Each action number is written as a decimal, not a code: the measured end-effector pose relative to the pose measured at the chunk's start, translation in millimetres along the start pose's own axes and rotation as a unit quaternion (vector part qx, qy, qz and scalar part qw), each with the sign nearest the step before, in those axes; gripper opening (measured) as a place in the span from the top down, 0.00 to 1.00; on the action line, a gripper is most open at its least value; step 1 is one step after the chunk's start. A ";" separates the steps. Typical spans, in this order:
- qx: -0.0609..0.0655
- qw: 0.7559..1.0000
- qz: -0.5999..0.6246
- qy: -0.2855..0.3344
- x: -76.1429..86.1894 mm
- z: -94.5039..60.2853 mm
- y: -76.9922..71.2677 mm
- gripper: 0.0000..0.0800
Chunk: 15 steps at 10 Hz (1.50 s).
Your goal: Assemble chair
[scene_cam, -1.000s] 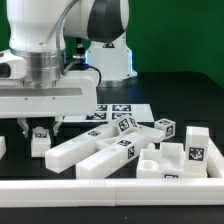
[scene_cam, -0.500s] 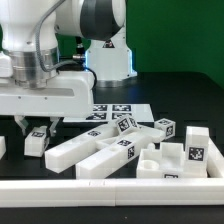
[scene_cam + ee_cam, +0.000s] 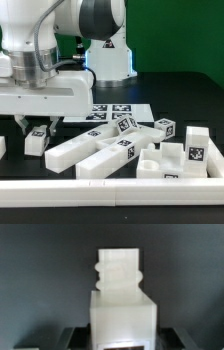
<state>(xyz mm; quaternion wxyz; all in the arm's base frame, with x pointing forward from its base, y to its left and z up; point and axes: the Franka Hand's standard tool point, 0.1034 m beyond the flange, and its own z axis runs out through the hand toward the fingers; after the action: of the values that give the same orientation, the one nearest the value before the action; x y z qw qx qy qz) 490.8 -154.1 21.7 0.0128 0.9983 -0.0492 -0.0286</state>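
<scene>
My gripper [image 3: 37,127] is low over the table at the exterior view's left. Its two dark fingers [image 3: 22,125] stand on either side of a small white chair part [image 3: 38,143] that rests on the table with a marker tag on top. In the wrist view this part [image 3: 122,297] is a long white block with round knobs on its side, running away from the camera, and the fingers [image 3: 72,336] press against both of its sides. More white chair parts [image 3: 95,150] lie in a heap to the exterior view's right of it.
The marker board [image 3: 110,112] lies behind the heap. A low white rail [image 3: 110,186] runs along the table's front edge. Tagged blocks [image 3: 195,145] stand at the exterior view's right. The arm's base [image 3: 108,50] stands at the back.
The arm's upper part shifted a little toward the exterior view's left, and the gripper and the small part with it. Over the last half second nothing has moved.
</scene>
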 end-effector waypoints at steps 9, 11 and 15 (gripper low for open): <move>0.008 1.000 0.006 -0.014 -27.6 2.3 -1.0 0.65; 0.011 1.000 0.004 -0.023 -28.7 3.3 -2.8 0.64; 0.031 0.992 -0.005 -0.125 -13.6 -1.7 -16.1 0.20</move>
<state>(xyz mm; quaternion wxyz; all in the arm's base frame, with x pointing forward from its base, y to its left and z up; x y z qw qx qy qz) 478.9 -136.7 23.7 -0.0246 0.9870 -0.0465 -0.1518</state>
